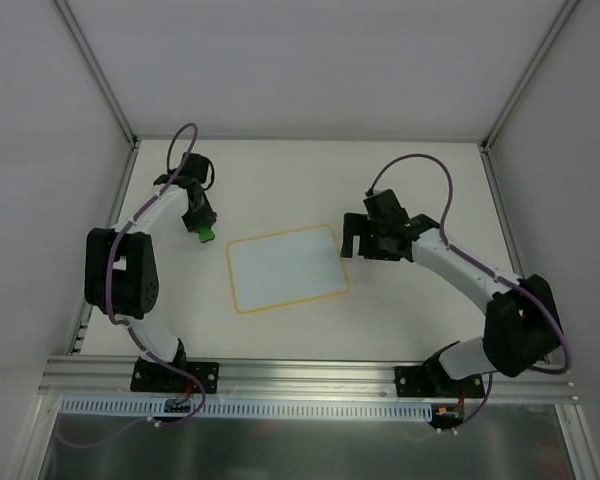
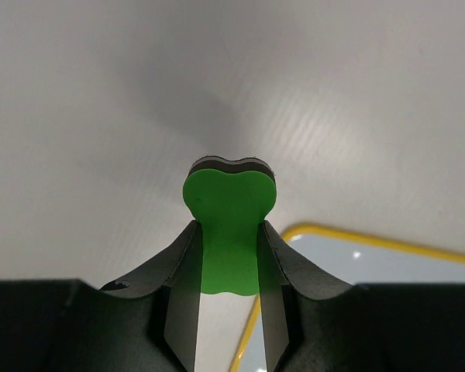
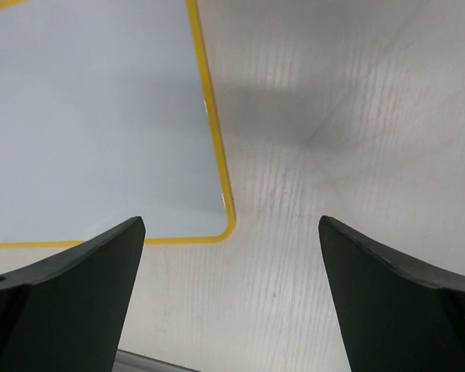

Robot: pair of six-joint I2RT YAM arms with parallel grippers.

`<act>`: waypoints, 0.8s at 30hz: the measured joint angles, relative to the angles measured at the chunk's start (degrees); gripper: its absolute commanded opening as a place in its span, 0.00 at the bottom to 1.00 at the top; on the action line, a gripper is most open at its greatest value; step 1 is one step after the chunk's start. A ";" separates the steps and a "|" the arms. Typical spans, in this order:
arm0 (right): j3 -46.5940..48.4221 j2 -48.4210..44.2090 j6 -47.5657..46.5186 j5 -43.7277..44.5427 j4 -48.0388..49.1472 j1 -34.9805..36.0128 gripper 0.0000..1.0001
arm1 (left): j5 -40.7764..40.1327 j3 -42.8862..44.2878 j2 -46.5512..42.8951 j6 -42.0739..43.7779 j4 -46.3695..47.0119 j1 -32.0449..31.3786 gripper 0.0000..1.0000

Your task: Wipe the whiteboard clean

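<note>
The whiteboard [image 1: 285,268], white with a thin yellow border and no marks showing, lies flat at the table's middle. My left gripper [image 1: 205,232] is shut on a small green eraser [image 2: 230,225] with a dark underside, held just left of the board's far-left corner [image 2: 349,260]. My right gripper [image 1: 358,243] is open and empty, just off the board's far-right corner; the near-right corner [image 3: 101,132] shows between its fingers in the right wrist view.
The white table [image 1: 420,310] is fenced by metal frame posts at the back corners and white walls. An aluminium rail [image 1: 310,375] runs along the near edge by the arm bases.
</note>
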 measured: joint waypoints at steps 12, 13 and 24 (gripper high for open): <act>-5.70 -31.28 -8.59 6.62 -1.22 0.00 0.99 | -0.07 13.22 16.94 3.17 -0.59 8.79 0.43; -6.16 -33.07 -9.18 7.15 -1.40 0.00 0.99 | -0.07 13.55 17.29 3.54 -0.66 8.96 0.53; -5.77 -41.62 -14.82 15.50 -7.06 -0.02 0.99 | 1.27 9.75 7.37 4.09 -2.32 9.07 0.99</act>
